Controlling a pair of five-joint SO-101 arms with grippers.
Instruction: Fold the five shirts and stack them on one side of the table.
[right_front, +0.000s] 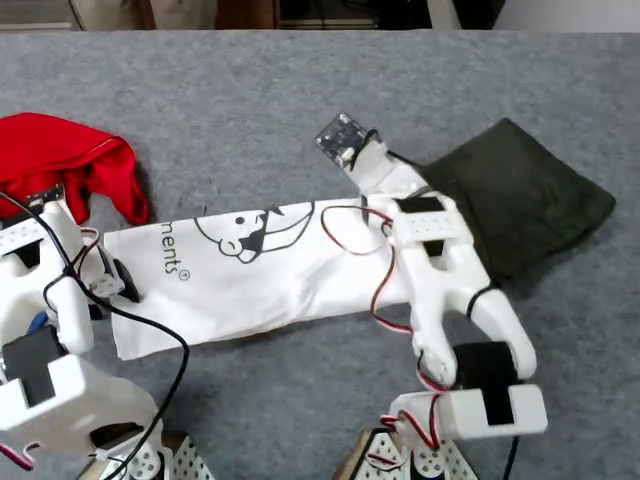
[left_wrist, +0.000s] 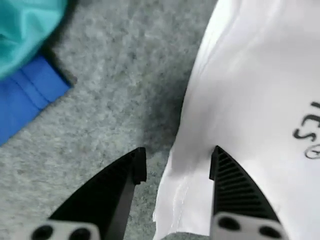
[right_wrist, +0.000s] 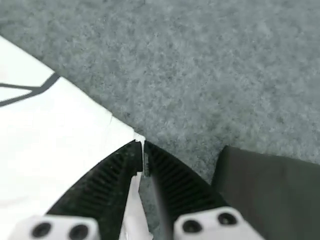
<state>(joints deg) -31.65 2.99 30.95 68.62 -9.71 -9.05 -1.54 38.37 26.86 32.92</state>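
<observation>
A white shirt (right_front: 260, 270) with black print lies folded into a long strip across the middle of the grey table. My right gripper (right_wrist: 141, 150) is shut on that shirt (right_wrist: 50, 130) at a corner of its right end, close to a folded dark shirt (right_wrist: 270, 195). In the high view the right gripper (right_front: 375, 197) sits over that same end. My left gripper (left_wrist: 177, 162) stands open over the left end of the white shirt (left_wrist: 260, 90), one finger above the cloth, the other above the carpet. From above, the left gripper (right_front: 115, 283) is at the strip's left edge.
A crumpled red shirt (right_front: 70, 155) lies at the back left. The dark shirt (right_front: 520, 200) lies folded at the right. Blue cloth (left_wrist: 25, 100) and teal cloth (left_wrist: 25, 25) lie beside the left arm. Bare grey carpet (right_front: 250, 100) covers the back.
</observation>
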